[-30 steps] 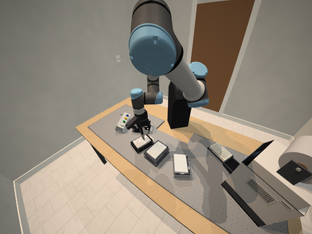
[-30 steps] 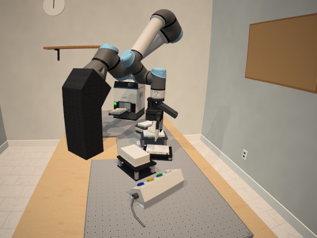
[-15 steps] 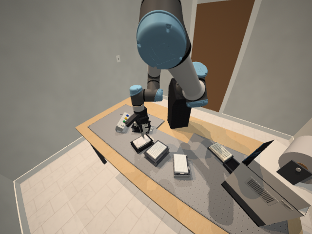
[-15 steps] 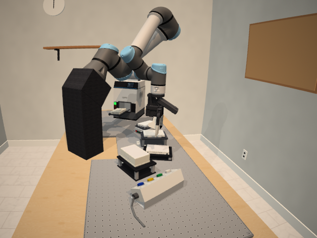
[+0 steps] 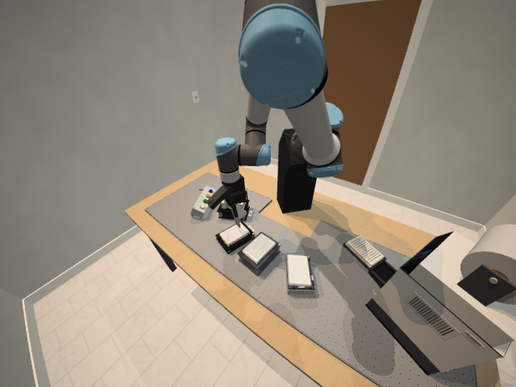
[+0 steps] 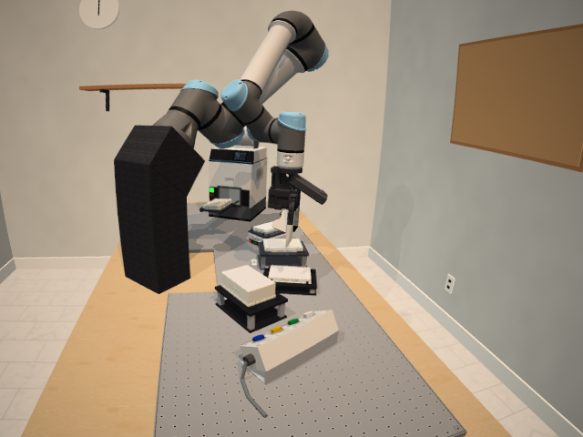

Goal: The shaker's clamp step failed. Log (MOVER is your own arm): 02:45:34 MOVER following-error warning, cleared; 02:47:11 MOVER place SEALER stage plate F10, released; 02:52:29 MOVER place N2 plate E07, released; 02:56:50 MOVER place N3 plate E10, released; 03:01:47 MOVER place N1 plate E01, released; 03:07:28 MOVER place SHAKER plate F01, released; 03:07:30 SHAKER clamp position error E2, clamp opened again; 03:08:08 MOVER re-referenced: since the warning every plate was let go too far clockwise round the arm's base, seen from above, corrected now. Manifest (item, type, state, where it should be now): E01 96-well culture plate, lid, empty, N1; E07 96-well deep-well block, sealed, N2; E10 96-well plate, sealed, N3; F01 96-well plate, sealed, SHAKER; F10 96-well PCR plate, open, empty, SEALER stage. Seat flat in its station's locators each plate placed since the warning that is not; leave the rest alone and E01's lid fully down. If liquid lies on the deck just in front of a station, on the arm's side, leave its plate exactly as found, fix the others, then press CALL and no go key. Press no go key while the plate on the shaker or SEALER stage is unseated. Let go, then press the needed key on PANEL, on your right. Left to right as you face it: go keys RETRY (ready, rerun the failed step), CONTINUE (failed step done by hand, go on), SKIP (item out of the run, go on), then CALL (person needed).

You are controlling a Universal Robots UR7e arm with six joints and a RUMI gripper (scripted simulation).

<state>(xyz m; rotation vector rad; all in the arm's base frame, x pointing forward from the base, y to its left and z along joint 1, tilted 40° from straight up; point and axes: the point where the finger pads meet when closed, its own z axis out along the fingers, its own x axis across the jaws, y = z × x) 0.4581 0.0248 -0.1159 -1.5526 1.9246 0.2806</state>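
My gripper (image 5: 239, 220) hangs open and empty, fingers pointing down, above the row of nests near the lidded culture plate (image 5: 235, 235). In the exterior view the gripper (image 6: 288, 235) lines up over the deep-well block (image 6: 282, 247), clear of it. The lidded plate (image 6: 290, 275) lies in its black nest. The deep-well block (image 5: 259, 248) and the sealed plate (image 5: 299, 270) follow along the row. The shaker plate (image 6: 248, 284) rests on the black shaker stand. The open PCR plate (image 5: 364, 251) lies on the sealer stage. I cannot tell how well each plate is seated.
The key panel (image 6: 289, 343) with blue, yellow, green and white keys stands by the shaker; it also shows in the top view (image 5: 203, 202). The sealer (image 6: 238, 180) stands at the far end. The arm's black pedestal (image 6: 153, 207) stands beside the mat.
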